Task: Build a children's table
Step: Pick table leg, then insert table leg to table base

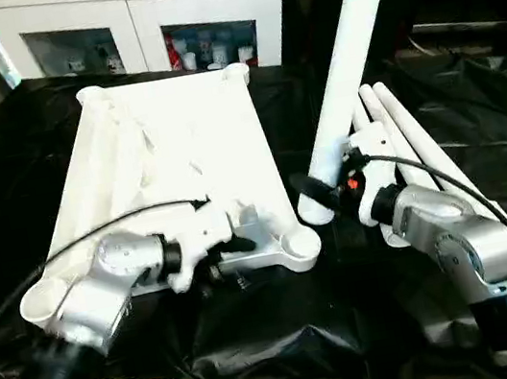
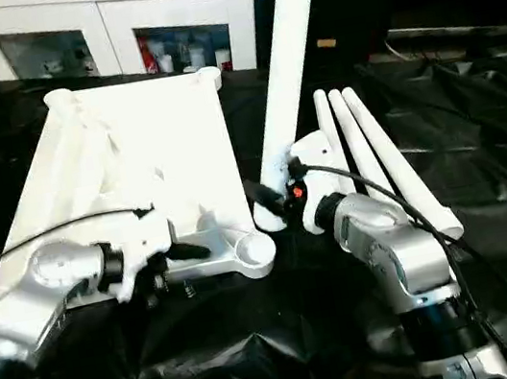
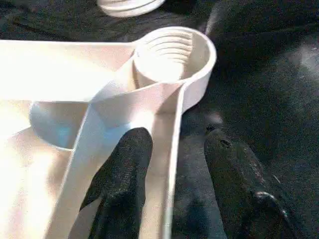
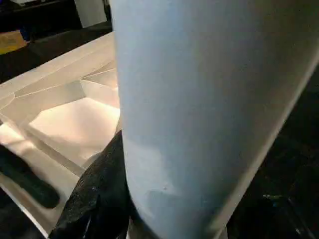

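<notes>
Right claw (image 1: 323,187) clamped on an upright leg (image 1: 349,62) beside the corner socket (image 3: 172,55), left claw (image 3: 174,186) straddling the tabletop rim (image 3: 169,149) to steady it.

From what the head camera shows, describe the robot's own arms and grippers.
Both forearms are rounded silver metal with black cuffs nearer the body. Each carries a white housing and a thin black cable. The left gripper and right gripper have black fingers. A small red light glows by the right one.
</notes>
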You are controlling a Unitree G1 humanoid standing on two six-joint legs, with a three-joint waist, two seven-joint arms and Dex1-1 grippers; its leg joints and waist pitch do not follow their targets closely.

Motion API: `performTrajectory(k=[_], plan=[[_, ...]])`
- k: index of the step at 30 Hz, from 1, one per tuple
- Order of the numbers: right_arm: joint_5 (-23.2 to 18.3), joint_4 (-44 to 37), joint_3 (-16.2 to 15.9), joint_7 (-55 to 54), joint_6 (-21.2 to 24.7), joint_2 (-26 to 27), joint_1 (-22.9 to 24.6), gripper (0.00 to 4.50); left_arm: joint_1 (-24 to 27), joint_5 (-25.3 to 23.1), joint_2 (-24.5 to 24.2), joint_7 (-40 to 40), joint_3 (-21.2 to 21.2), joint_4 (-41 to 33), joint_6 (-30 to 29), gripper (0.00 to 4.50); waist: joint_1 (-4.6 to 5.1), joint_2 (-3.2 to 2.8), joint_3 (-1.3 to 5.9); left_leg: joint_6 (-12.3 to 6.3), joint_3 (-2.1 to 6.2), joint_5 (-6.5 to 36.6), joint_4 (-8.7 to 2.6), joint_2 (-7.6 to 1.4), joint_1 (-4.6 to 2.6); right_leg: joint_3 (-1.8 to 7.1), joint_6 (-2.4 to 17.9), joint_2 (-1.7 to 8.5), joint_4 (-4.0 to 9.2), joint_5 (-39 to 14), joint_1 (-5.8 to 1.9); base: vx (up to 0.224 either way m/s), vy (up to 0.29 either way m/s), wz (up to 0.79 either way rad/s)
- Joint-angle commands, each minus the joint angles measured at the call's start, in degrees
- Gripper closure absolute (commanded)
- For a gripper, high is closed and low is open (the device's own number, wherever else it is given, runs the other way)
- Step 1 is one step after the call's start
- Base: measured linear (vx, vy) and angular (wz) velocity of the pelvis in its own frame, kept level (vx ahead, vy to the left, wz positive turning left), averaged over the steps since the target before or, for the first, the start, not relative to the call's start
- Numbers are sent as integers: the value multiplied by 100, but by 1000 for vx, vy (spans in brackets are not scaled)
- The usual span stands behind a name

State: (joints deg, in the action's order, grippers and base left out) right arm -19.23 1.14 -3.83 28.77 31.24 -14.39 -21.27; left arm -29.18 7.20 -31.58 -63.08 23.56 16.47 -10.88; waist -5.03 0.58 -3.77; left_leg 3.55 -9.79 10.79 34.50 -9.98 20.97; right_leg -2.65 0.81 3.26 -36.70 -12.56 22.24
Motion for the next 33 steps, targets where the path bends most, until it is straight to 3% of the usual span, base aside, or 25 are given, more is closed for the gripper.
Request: performTrajectory(k=[1,4,11,21,23,24,28,33], plan=[[-39,-160,42,37,32,-57,9,258,-99,-86,12,-59,53,101,100,275,6,-119,425,283,100,847,-409,-276,-72,308,1191,464,403,-107,-300,0,0,0],[-44,-178,45,73,57,-57,-1,258,-168,-96,53,-137,61,289,158,300,7,-118,431,230,95,748,-397,-267,-63,303,1247,454,387,84,-301,0,0,0],[-104,-244,-3,138,254,-75,5,258,-323,-183,197,-377,55,766,366,362,-4,-146,434,205,100,800,-398,-280,-66,306,1275,479,400,-54,-308,0,0,0],[-117,-262,6,220,321,-112,-35,258,-314,-323,221,-525,57,949,392,443,-7,-111,435,156,98,748,-398,-291,-65,305,1304,489,388,-21,-311,0,0,0],[-127,-234,11,248,339,-110,-79,258,-283,-419,191,-497,87,965,380,450,-1,-118,435,147,96,734,-396,-288,-61,305,1302,487,393,-19,-311,0,0,0],[-136,-223,16,257,346,-111,-97,258,-277,-458,178,-471,105,960,362,450,5,-80,436,132,91,712,-398,-291,-59,307,1303,487,394,4,-316,0,0,0],[-206,-137,52,287,427,-90,-190,258,-259,-570,193,-259,84,966,251,450,10,-94,424,103,92,723,-399,-292,-63,304,1312,492,397,-104,-302,0,0,0],[-204,55,-33,479,466,-126,-437,258,-336,-484,525,335,-199,669,-536,450,20,-95,422,154,89,813,-392,-302,-67,308,1324,498,407,-360,-303,0,0,0]])
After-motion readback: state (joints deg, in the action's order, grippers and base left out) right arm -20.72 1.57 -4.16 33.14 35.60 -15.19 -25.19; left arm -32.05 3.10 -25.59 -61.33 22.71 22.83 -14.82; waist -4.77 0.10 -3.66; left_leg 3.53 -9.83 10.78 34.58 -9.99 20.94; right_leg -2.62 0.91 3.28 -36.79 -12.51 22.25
